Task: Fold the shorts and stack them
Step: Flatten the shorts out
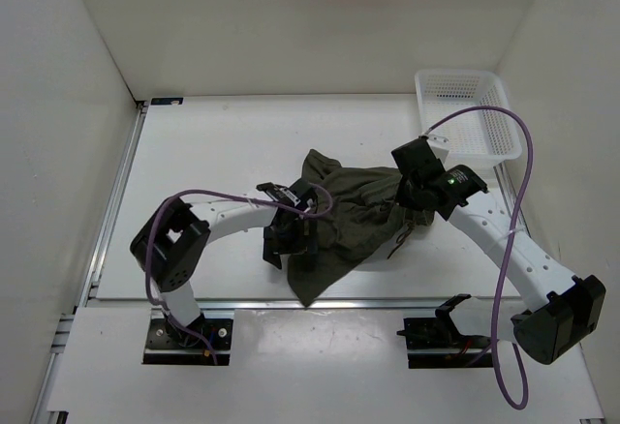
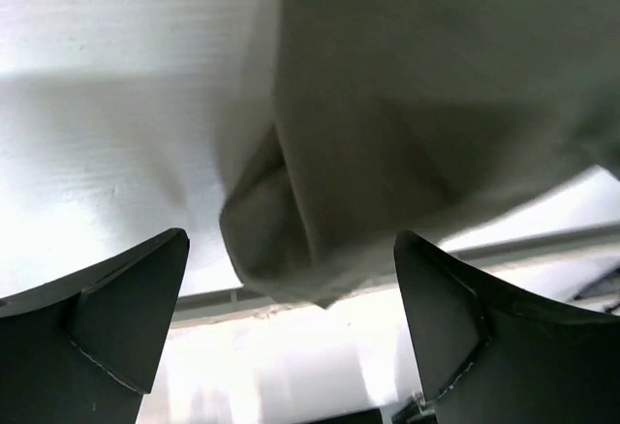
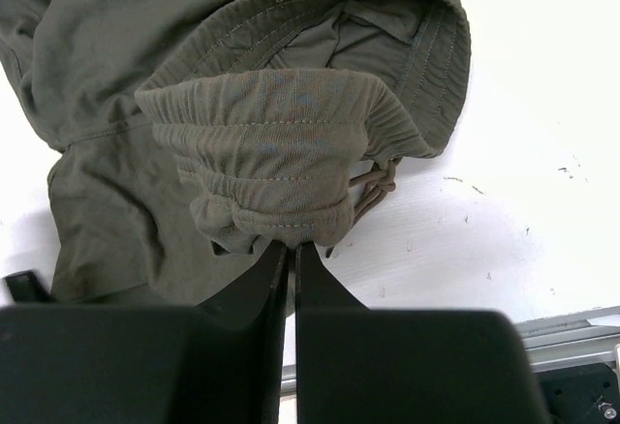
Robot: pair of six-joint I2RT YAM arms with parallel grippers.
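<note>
The dark olive shorts (image 1: pixel 354 216) lie crumpled mid-table, partly lifted on the right side. My right gripper (image 1: pixel 415 203) is shut on the bunched elastic waistband (image 3: pixel 281 153), its fingertips (image 3: pixel 291 247) pinched together at the band's lower edge. The knotted drawstring (image 3: pixel 380 180) hangs just right of the grip. My left gripper (image 1: pixel 291 240) sits at the left edge of the shorts, wide open. In the left wrist view a folded leg corner (image 2: pixel 281 250) hangs just ahead of the gap between the spread fingers (image 2: pixel 116 327), and nothing is held.
A white mesh basket (image 1: pixel 467 114) stands at the back right corner of the table. White walls close in the back and both sides. A metal rail (image 1: pixel 107 221) runs along the left table edge, and the arm bases sit on the near edge.
</note>
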